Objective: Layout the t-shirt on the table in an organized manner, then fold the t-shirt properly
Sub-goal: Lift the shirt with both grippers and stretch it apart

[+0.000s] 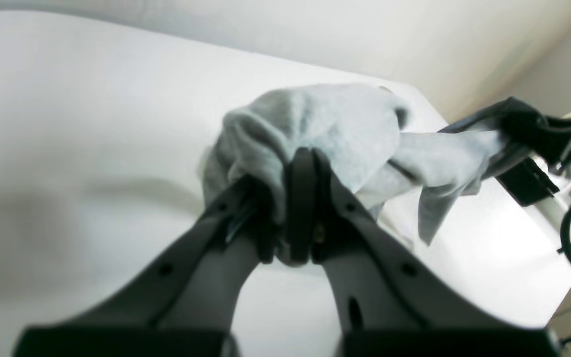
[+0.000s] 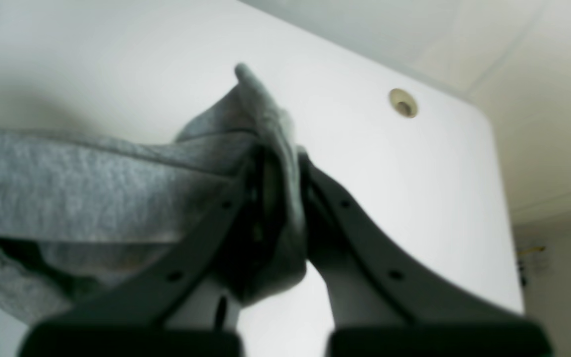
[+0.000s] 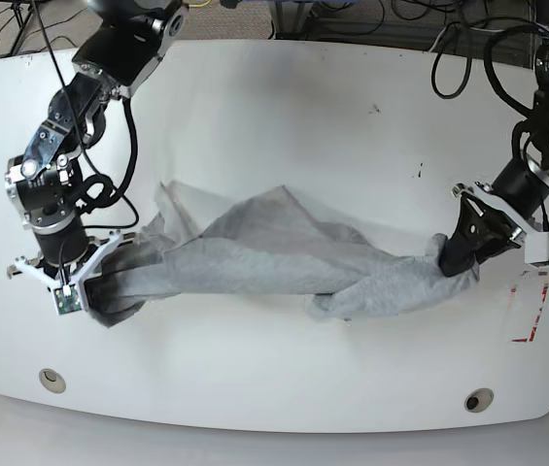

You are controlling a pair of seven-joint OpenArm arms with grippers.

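Left fingers [image 1: 301, 198]: closed tight on a bunched wad of the shirt [image 1: 315, 129]; in the base view this arm sits at the right of the frame, its fingers [image 3: 456, 254] pinching the shirt's right end.
Right fingers [image 2: 278, 198]: closed on a fold of grey cloth that runs off to the left of the wrist view; in the base view they [image 3: 94, 282] hold the shirt's left end at the left of the frame.
Shirt [image 3: 274, 257]: strung between the two grips, long axis left to right across the middle of the base view; twisted and roped near the right end, looser and partly spread at centre left.
Key relation: each arm holds one end, so flattening seems to turn on pulling the ends apart along that axis and undoing the twist.
Worktop [image 3: 284, 126]: white, glossy; the shirt's middle sags onto it.
Room: wide bare worktop above and below the shirt; a grommet hole [image 3: 51, 378] lower left, another [image 3: 477, 399] lower right, a red tape mark [image 3: 534, 306] just below the left arm's gripper.
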